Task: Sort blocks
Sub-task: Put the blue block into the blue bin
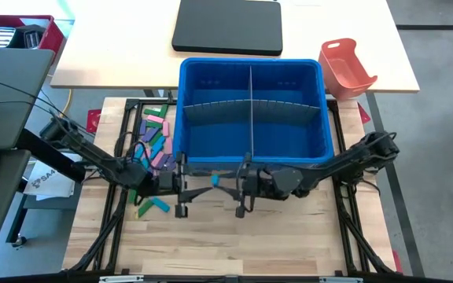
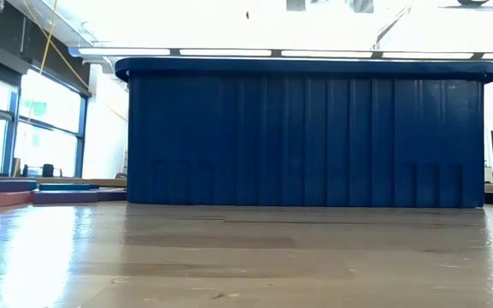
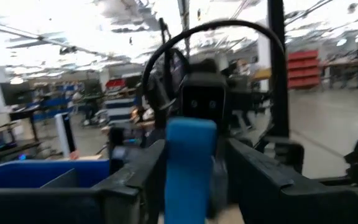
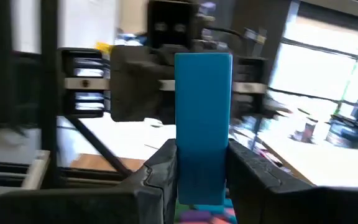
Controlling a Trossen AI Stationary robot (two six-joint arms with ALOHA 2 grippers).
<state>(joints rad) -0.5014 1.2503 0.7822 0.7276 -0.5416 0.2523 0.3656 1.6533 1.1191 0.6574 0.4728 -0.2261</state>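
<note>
High view: we see a blue bin (image 1: pixel 250 110) at 12 o'clock from table centre, split by a grey divider (image 1: pixel 251 110) into compartments; none shows any contents. A loose pile of blocks (image 1: pixel 155 135) lies just beside the bin's wall at 9 o'clock, with two more at 7 o'clock. An orange-red tray (image 1: pixel 346 68) sits at 2 o'clock on the far desk. The left gripper (image 1: pixel 198 182) and right gripper (image 1: pixel 228 185) face each other at the bin's near wall, a blue block (image 1: pixel 215 181) between them; here the block is too small for us to judge contact.

Low view: the bin's wall (image 2: pixel 306 128) spans the middle of the frame and hides its interior. Blocks show at 9 o'clock, cut off by the frame edge.

Left wrist view: the blue block (image 3: pixel 190 168) stands between the fingers (image 3: pixel 135 177); we cannot tell whether they press it.

Right wrist view: the fingers (image 4: pixel 160 168) are closed narrowly on the blue block (image 4: pixel 202 124), held upright.
</note>
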